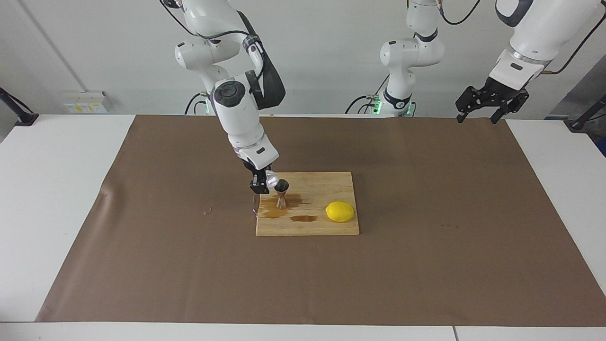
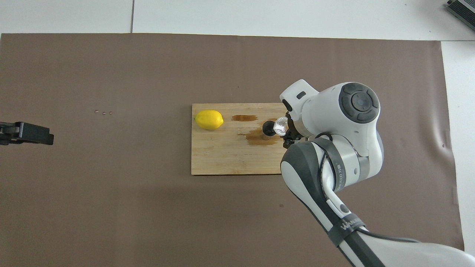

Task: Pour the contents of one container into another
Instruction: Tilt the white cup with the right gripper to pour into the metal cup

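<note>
Wet board [image 1: 331, 227]: jigger [image 1: 281, 194] upright, glass cup [image 1: 270, 179] tipped above

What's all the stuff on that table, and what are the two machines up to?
Board: one, pale wood, middle of the brown paper.
Stains: several, dark brown, wet-looking, on the board around the jigger.
Jigger: one, steel, upright on the board at the right arm's end.
Cup: one, clear glass, tilted over the jigger, held in the right end effector.
Lemon: one, yellow, on the board toward the left arm's end.
Paper: one sheet, brown, covering the white table.
Right end effector: black, shut on the cup, over the board's edge.
Left end effector: black, open, waiting above the paper's edge.
</note>
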`<state>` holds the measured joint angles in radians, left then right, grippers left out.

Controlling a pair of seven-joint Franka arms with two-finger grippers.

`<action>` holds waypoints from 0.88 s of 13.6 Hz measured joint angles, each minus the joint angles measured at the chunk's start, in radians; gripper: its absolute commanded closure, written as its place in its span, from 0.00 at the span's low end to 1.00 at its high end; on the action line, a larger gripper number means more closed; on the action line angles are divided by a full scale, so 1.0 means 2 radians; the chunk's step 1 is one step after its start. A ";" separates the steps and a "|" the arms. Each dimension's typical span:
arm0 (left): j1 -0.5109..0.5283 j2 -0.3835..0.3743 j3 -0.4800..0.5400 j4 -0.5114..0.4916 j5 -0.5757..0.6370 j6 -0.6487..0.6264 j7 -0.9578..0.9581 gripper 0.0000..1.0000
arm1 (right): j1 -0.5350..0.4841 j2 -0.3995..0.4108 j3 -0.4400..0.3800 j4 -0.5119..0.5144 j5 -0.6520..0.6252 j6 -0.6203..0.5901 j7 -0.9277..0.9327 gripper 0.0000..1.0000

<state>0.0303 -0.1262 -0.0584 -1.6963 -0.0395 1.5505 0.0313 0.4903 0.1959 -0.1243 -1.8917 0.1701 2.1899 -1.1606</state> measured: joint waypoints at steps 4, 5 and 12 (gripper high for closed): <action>0.000 0.000 0.000 0.000 0.000 0.000 0.000 0.00 | 0.000 0.000 0.000 0.000 0.000 0.000 0.000 0.52; 0.000 0.000 0.000 0.000 0.000 0.000 0.000 0.00 | -0.001 0.000 -0.001 0.000 0.000 0.000 0.000 0.52; 0.000 0.000 0.000 0.000 0.000 0.000 0.000 0.00 | -0.007 0.000 -0.002 0.000 0.002 0.000 0.007 0.52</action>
<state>0.0303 -0.1262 -0.0584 -1.6963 -0.0395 1.5505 0.0313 0.4768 0.1959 -0.1276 -1.8917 0.1750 2.1900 -1.1475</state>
